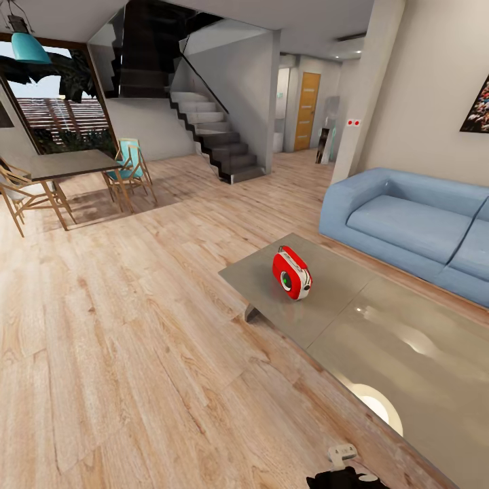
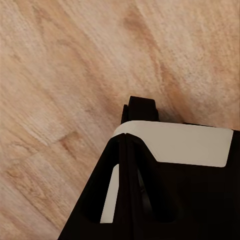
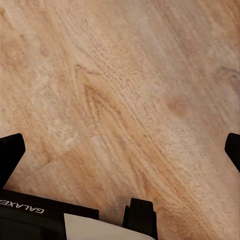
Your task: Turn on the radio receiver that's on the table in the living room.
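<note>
The small red radio receiver (image 1: 292, 273), with white side trim, a round front dial and a thin top handle, stands upright near the far left corner of the low glossy grey-beige table (image 1: 407, 353) in the head view. It is well ahead of me, with nothing touching it. In the right wrist view my right gripper (image 3: 125, 157) is open, its black fingertips (image 3: 10, 155) wide apart over the wood plank floor (image 3: 120, 75). In the left wrist view, black and white robot parts (image 2: 170, 145) hang over the floor, and I cannot make out fingers among them.
A light-blue sofa (image 1: 407, 224) stands behind the table, under a framed picture (image 1: 477, 109). Far left are a dark dining table (image 1: 64, 165) with wooden chairs and a staircase (image 1: 217, 136). Wood floor (image 1: 136, 339) lies left of the coffee table. A black robot part (image 1: 346, 475) shows at the bottom edge.
</note>
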Available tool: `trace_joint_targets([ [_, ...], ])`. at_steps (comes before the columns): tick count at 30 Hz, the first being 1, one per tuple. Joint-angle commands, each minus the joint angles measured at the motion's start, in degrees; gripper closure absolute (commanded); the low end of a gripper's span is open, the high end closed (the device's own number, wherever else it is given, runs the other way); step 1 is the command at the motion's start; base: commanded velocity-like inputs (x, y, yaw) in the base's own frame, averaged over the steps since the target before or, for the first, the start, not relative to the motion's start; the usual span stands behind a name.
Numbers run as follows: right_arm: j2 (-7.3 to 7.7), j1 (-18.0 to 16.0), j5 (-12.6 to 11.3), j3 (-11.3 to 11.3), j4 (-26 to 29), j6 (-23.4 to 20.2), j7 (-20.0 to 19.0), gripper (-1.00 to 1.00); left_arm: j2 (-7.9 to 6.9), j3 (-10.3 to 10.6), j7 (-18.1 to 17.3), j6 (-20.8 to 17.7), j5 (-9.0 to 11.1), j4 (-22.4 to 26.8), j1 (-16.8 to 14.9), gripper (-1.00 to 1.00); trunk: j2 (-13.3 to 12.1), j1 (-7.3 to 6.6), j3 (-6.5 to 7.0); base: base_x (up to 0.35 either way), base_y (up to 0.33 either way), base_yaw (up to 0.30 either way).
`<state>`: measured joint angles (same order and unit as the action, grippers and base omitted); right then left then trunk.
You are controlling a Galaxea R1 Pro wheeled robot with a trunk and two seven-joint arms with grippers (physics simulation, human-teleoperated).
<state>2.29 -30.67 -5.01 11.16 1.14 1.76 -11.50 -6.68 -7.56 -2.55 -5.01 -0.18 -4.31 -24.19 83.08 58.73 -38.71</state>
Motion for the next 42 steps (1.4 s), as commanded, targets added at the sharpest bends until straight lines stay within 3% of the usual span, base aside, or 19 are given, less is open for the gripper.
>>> trace_joint_targets([
  [1,0.00,0.00,-0.02,0.00,0.00,0.00,0.00,-1.00,0.00,0.00,0.00,0.00,0.00,0.00,0.00,1.00,0.00,0.00,0.00,0.000,0.000,0.000],
  [25,0.32,0.00,0.00,0.00,0.00,-0.08,0.05,-1.00,0.00,0.00,0.00,0.00,0.00,0.00,0.02,1.00,0.00,0.00,0.00,0.000,0.000,0.000],
  [29,1.68,0.19,0.00,0.00,-0.06,-0.16,0.14,-1.00,0.00,0.00,0.02,0.00,0.00,0.00,0.02,1.00,0.00,0.00,0.00,0.000,0.000,0.000],
  [34,4.90,1.85,0.01,0.00,-0.09,-0.35,0.40,-1.00,-0.03,0.00,0.08,0.00,0.00,0.00,0.02,1.00,0.00,0.00,0.00,0.000,0.000,0.000],
  [42,7.08,4.35,0.00,0.00,-0.15,-0.92,1.21,-1.00,-0.11,0.00,0.09,0.00,0.00,0.00,0.03,1.00,0.00,0.00,0.00,0.000,0.000,0.000],
])
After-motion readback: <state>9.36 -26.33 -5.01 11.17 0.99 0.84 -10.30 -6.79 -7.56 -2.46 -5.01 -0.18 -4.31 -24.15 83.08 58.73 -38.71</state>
